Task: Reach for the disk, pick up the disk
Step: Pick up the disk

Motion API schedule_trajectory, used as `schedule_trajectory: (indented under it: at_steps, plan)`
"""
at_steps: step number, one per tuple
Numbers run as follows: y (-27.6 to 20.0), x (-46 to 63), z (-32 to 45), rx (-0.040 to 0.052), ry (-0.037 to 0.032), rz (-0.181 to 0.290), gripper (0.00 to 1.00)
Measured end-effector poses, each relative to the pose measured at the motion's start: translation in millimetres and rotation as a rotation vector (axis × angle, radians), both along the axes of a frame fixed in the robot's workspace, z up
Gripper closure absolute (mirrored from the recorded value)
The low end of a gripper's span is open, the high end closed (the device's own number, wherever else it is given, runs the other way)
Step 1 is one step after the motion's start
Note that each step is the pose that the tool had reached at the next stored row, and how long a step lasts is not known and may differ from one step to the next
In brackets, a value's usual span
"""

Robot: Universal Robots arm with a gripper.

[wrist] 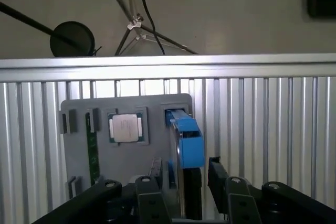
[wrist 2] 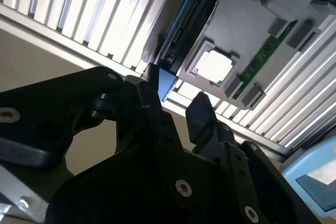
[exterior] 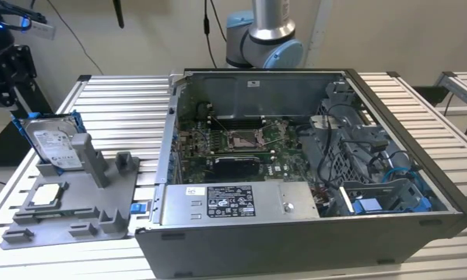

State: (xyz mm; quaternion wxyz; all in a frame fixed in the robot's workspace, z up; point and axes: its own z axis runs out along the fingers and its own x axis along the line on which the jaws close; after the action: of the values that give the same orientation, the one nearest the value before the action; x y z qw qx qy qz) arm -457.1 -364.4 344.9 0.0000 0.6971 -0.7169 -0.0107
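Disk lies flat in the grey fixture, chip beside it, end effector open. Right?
No: the disk stands on edge in the grey fixture, per the exterior view. The chip is beside it and the end effector is open.

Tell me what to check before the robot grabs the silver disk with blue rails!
1. The black gripper is open: ok, fingers apart.
2. The silver-grey metal disk with blue plastic rails stands upright in the grey plastic holder: ok.
3. The disk lines up between the fingers in the first wrist view: ok.
4. The fingers reach low enough around the disk: not yet.
5. The small square silver chip lies apart from the disk: ok.
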Motion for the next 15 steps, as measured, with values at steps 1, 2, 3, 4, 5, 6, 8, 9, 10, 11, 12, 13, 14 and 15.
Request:
schedule_trajectory:
  at_steps: [1, 2, 3, 4, 5, 6, 8, 9, 10, 11, 12, 13, 14, 15]
  plan:
    - [0.1, 0.0, -1.6, 0.0001, -0.0013, 0.007, 0.00]
    - [0.2, 0.0, -3.2, 0.0001, -0.0023, 0.014, 0.00]
    - [0.3, 0.0, -5.1, 0.0003, -0.0036, 0.016, 0.00]
    - [0.4, 0.0, -6.8, 0.0004, -0.0040, 0.017, 0.00]
    - [0.5, 0.0, -8.7, 0.0007, -0.0045, 0.017, 0.00]
    - [0.6, 0.0, -10.5, 0.0007, -0.0046, 0.017, 0.00]
    - [1.0, 0.0, -14.2, 0.0010, -0.0047, 0.017, 0.00]
    - [1.2, 0.0, -15.9, 0.0012, -0.0048, 0.017, 0.00]
    - [1.6, 0.0, -17.8, 0.0013, -0.0049, 0.017, 0.00]
    - [1.9, 0.0, -19.7, 0.0014, -0.0051, 0.018, 0.00]
    - [2.2, 0.0, -21.4, 0.0014, -0.0052, 0.018, 0.00]
    - [2.5, 0.0, -23.4, 0.0015, -0.0054, 0.018, 0.00]
    - [2.8, 0.0, -25.1, 0.0015, -0.0054, 0.018, 0.00]
    - [3.2, -0.1, -27.0, 0.0014, -0.0054, 0.018, 0.00]
